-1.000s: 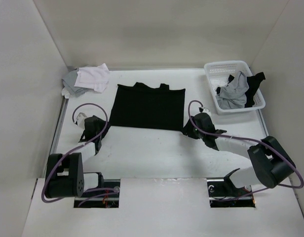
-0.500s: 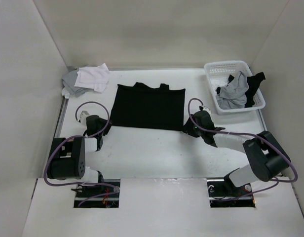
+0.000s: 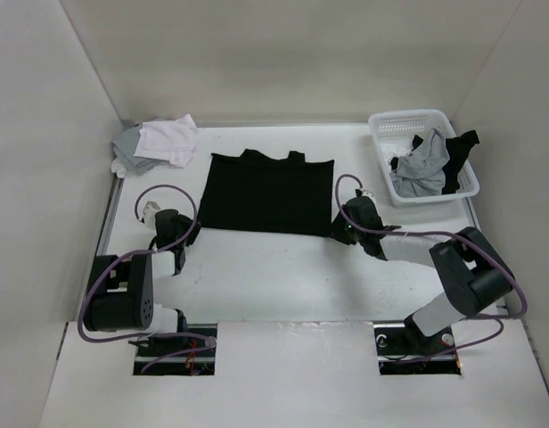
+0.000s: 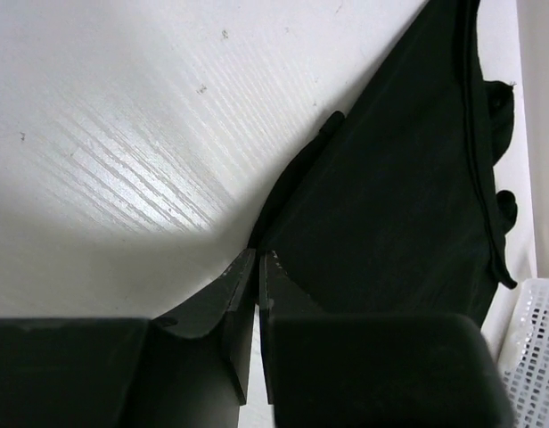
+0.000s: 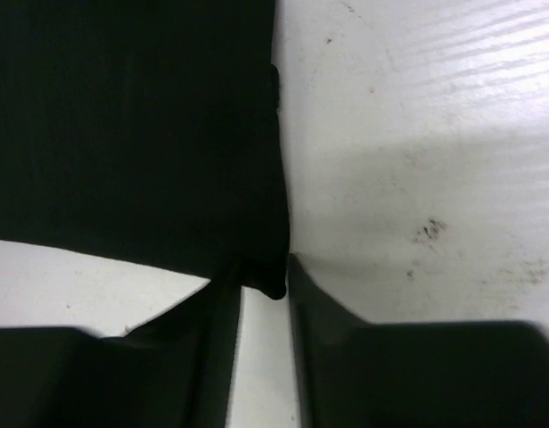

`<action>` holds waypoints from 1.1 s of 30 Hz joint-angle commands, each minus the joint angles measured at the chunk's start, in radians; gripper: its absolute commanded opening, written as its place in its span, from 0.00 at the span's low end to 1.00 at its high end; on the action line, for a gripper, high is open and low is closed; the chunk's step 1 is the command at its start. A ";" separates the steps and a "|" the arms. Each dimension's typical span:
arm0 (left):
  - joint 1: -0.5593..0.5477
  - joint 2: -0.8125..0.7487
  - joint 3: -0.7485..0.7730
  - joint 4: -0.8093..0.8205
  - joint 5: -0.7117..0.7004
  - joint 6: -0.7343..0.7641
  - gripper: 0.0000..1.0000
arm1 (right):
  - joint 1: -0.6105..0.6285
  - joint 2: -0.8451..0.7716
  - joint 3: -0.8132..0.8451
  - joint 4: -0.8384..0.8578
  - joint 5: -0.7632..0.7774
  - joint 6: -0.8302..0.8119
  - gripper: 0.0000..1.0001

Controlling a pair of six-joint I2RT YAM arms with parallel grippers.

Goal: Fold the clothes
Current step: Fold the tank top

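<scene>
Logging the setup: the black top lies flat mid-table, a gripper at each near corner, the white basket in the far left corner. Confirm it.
One error: the top external view shows the white basket in the far right corner. The rest holds: the black top lies flat mid-table, left gripper and right gripper at its near corners.

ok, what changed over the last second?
The left gripper closed on the near left corner of the black top. The right gripper edged left to the near right corner and narrowed, with its jaws still apart around the cloth. The top itself, the grey and white pile at the far left and the basket stayed put.
</scene>
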 commanded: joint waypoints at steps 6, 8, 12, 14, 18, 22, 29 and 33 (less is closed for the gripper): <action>-0.010 -0.130 -0.024 -0.007 -0.009 0.009 0.00 | 0.001 -0.033 -0.017 0.068 -0.020 0.043 0.03; -0.022 -0.244 -0.027 -0.065 0.012 0.002 0.00 | 0.018 -0.163 -0.054 0.053 0.001 0.035 0.01; -0.065 -0.684 0.048 -0.369 0.009 0.045 0.00 | 0.102 -0.557 -0.062 -0.210 0.061 -0.012 0.00; -0.076 -0.878 0.154 -0.563 -0.037 0.114 0.00 | 0.171 -0.754 -0.009 -0.420 0.124 -0.032 0.00; -0.114 -1.059 0.347 -0.798 -0.094 0.208 0.00 | 0.331 -1.007 0.155 -0.772 0.260 -0.029 0.01; -0.169 -1.112 0.452 -0.918 -0.115 0.223 0.00 | 0.505 -1.086 0.307 -0.971 0.368 0.044 0.01; -0.189 -1.116 0.501 -1.016 -0.147 0.251 0.00 | 0.702 -1.026 0.344 -0.993 0.492 0.087 0.04; -0.163 -1.000 0.308 -0.895 -0.152 0.233 0.01 | 0.450 -0.871 0.231 -0.793 0.297 -0.044 0.03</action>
